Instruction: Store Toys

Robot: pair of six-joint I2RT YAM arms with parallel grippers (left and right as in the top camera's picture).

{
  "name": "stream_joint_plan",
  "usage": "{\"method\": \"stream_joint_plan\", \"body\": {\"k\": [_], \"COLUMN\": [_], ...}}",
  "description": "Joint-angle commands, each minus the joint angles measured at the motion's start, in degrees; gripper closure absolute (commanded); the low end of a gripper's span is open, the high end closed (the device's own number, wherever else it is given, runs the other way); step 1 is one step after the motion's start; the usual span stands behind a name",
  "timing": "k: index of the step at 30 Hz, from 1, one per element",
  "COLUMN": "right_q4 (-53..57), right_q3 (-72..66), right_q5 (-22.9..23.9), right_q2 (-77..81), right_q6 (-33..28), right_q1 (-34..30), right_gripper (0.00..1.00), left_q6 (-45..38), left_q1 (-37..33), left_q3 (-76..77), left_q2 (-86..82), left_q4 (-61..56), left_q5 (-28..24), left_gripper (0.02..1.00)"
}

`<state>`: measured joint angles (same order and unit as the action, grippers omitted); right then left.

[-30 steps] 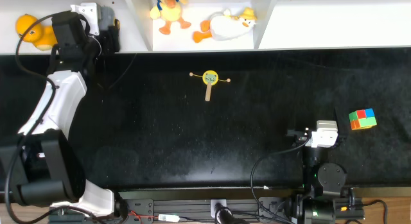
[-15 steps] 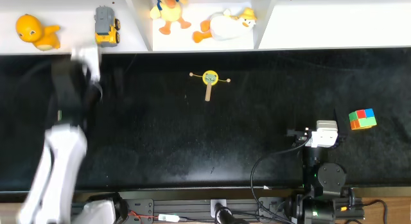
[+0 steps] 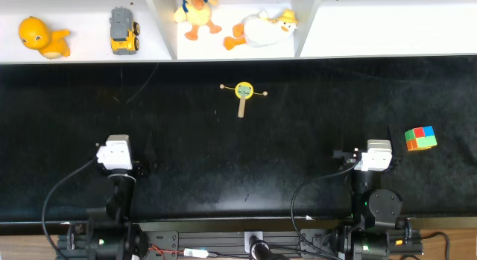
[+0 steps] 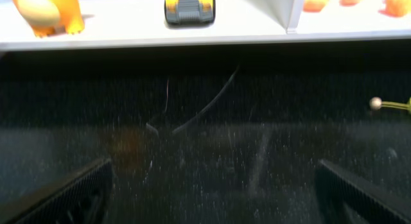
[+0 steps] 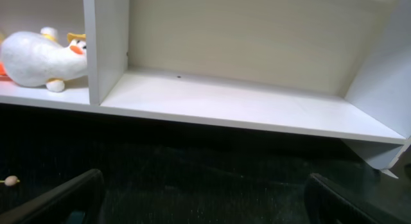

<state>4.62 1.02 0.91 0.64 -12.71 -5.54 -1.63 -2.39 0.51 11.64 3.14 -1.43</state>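
Two claws apart: left gripper (image 4: 212,192); right gripper (image 5: 204,198) | toy truck (image 3: 123,30) upper left, shelved | cube (image 3: 420,138) mid-right, on table (image 3: 223,156)

Lit brightly and evenly from above. Almost glaring on the white shelf (image 3: 373,21), dim and matte across the black worktop (image 3: 298,133) in front of it, flecked with pale lint. Soft, narrow shadow under the shelf's front lip; no hard-edged shadows anywhere.
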Motion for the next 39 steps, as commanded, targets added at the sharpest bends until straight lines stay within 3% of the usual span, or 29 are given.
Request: {"method": "stream_joint_plan", "body": {"k": [1,34,39], "right_q4": [-0.2,-0.2,4.9], "right_q3": [-0.8,-0.7,2.8], "right_q5": [0.4,0.4,0.5], "right_q2": [-0.4,-0.4,7.4], "right_q6": [-0.2,-0.2,-0.2], "right_q1": [-0.2,-0.1,0.0], "right_gripper": [0.005,0.005,0.005], "left_q6": [-2.5,-2.9,-2.9], "left_q1": [3.6,4.9,4.9], "left_q3": [-0.1,-0.1,-0.1], "left_q2": [-8.7,-11.5,-11.5], "left_q4": [1.6,1.5,1.5], "left_q5": [4.7,3.9,3.9], "left_gripper": [0.02,0.02,0.02]}}
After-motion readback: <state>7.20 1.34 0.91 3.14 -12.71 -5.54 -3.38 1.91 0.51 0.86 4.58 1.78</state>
